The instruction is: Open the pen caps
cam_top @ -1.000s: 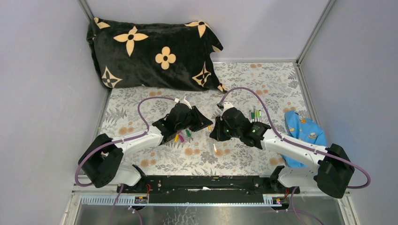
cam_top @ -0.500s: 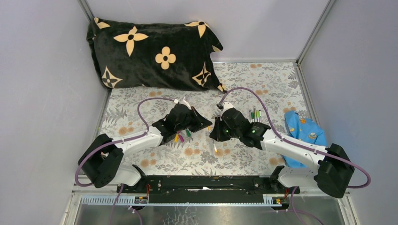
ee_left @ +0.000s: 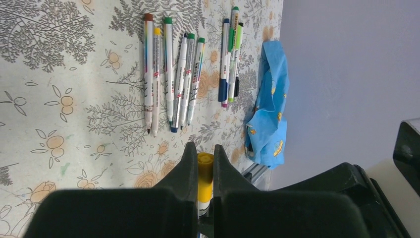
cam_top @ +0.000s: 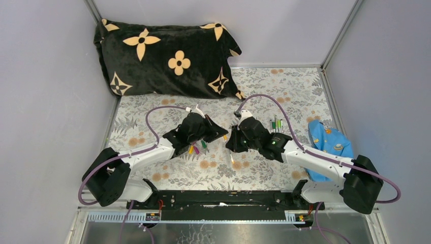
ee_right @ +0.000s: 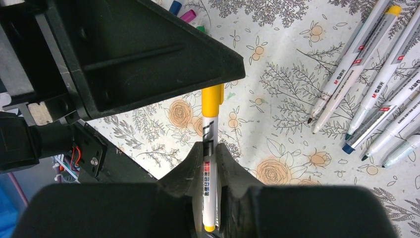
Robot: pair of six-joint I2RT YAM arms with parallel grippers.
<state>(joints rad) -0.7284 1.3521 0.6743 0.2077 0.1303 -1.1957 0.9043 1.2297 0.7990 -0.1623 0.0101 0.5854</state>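
Where overhead blurs, right wrist shows yellow cap (ee_right: 213, 95) on pen (ee_right: 208, 138).

Yellow cap (ee_right: 213, 95) on pen (ee_right: 208, 183), six uncapped pens (ee_left: 168, 74)

Pillow (cam_top: 162, 56) far-left on table (cam_top: 300, 86); caps (cam_top: 196, 149) left of centre; pens (cam_top: 276, 123) right of centre; cloth (cam_top: 330, 142) at right edge.
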